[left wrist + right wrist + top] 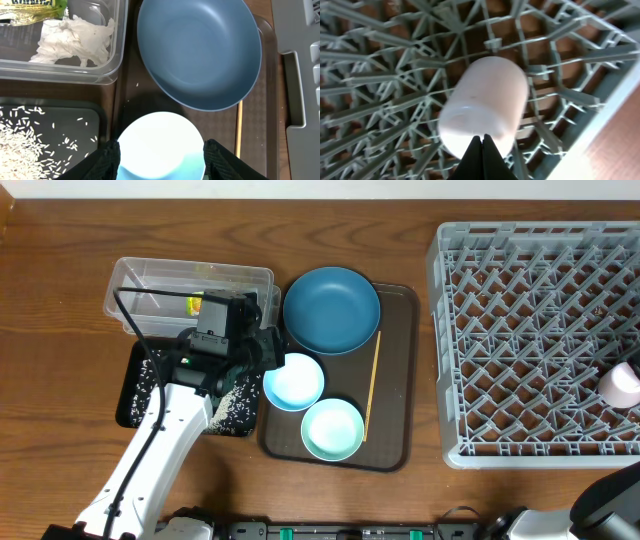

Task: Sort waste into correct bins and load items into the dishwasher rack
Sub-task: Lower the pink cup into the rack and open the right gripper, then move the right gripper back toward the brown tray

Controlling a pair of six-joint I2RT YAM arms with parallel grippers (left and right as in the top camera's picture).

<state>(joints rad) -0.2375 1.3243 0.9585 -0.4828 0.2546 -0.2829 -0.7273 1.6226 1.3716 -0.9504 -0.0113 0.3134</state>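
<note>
My left gripper is open, held in the air above the white-blue bowl on the brown tray. The dark blue plate, mint bowl and wooden stick lie on the same tray. The clear tub holds the white tissue and yellow-green wrapper. Rice lies in the black tray. The pink-white cup lies tilted in the grey rack near its right edge. My right gripper is shut, tips before the cup's near end.
The brown serving tray sits between the bins and the rack. My left arm reaches over the black tray from the front left. The right arm shows blurred at the front right corner.
</note>
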